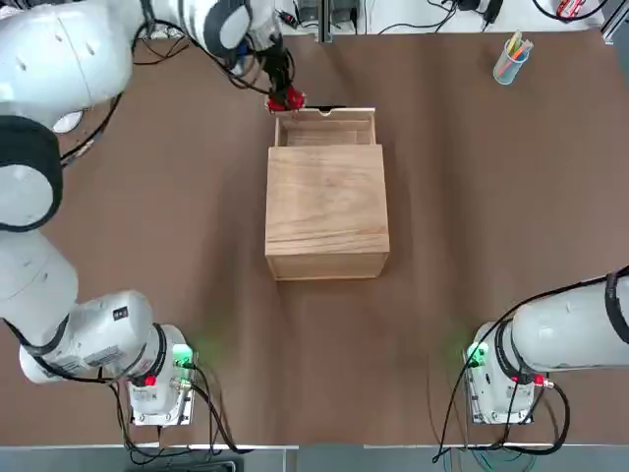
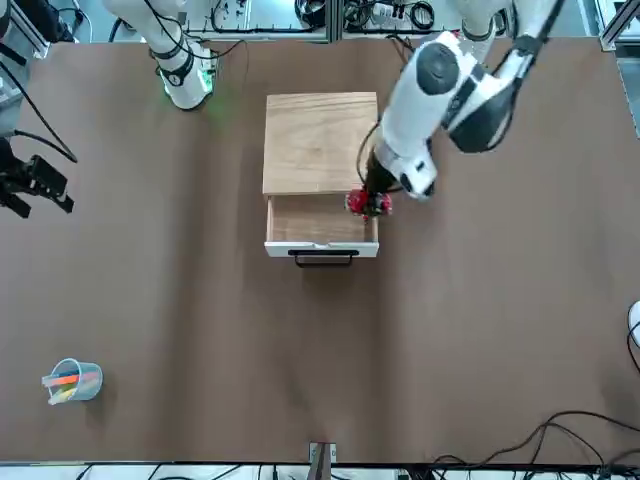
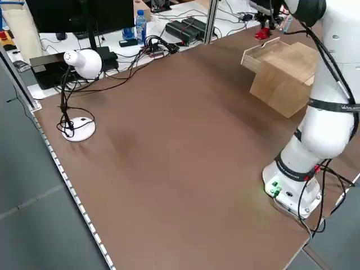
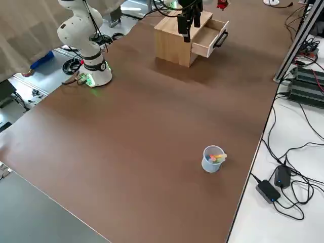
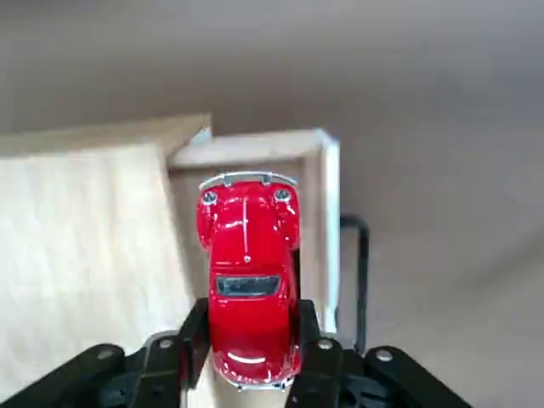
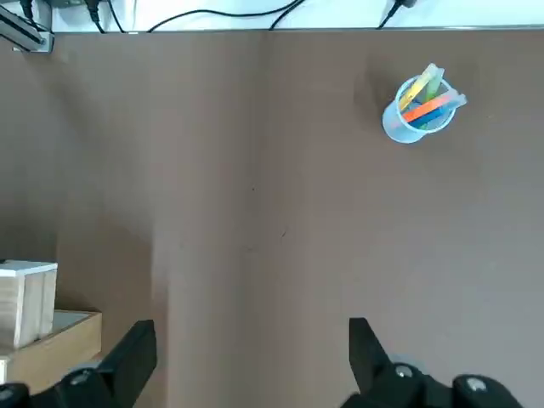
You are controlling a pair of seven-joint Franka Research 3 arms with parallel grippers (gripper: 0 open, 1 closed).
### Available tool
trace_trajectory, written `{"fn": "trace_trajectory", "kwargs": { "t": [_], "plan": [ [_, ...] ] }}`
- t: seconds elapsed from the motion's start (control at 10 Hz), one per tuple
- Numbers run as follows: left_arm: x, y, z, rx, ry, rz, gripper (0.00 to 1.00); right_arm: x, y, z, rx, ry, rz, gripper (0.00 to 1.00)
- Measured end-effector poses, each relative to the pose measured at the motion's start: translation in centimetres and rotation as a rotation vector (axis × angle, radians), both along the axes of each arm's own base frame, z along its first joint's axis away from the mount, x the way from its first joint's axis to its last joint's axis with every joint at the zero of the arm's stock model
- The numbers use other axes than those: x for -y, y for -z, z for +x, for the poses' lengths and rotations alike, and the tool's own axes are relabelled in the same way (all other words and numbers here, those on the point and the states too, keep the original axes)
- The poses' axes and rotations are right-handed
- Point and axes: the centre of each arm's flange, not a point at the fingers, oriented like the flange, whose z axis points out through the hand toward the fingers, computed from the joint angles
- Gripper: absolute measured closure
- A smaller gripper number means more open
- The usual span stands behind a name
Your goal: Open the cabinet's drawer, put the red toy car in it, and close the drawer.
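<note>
Brown tabletop's pretty bare around the cabinet (image 1: 326, 211), and since the red toy car (image 5: 247, 285) is pinched by the left gripper (image 5: 249, 350) over the open drawer (image 1: 325, 128)'s corner, it probably should be centred before being released, while the right gripper (image 6: 252, 361) is parked wide apart.

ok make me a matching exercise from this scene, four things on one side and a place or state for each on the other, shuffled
Things:
1. red toy car
2. drawer
3. right gripper
4. blue cup of pens

States:
A. pulled out of the cabinet
B. open and empty, away from the cabinet
C. standing at a far corner of the table
D. clamped in the left gripper at the drawer's edge

Pairs: 1-D, 2-A, 3-B, 4-C
</note>
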Motion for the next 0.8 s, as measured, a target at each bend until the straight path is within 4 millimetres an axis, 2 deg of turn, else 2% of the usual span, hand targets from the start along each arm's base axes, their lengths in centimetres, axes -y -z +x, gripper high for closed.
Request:
{"fn": "trace_trajectory", "kwargs": {
  "t": [0.2,0.5,0.6,0.8],
  "plan": [
    [2.3,1.4,1.1,-0.008,-0.023,0.006,0.55,0.0,0.0,0.0,-0.001,0.001,0.0,0.0],
    [6.8,6.0,2.1,-0.023,-0.05,0.053,0.55,0.0,0.4,0.1,-0.008,0.004,0.0,0.0],
    [7.7,7.1,2.0,-0.029,-0.054,0.064,0.55,0.0,0.4,0.1,-0.009,0.004,0.0,0.0],
    [8.3,8.0,1.8,-0.037,-0.052,0.072,0.55,0.0,0.6,0.0,-0.018,0.003,0.001,0.0]
  ]
}}
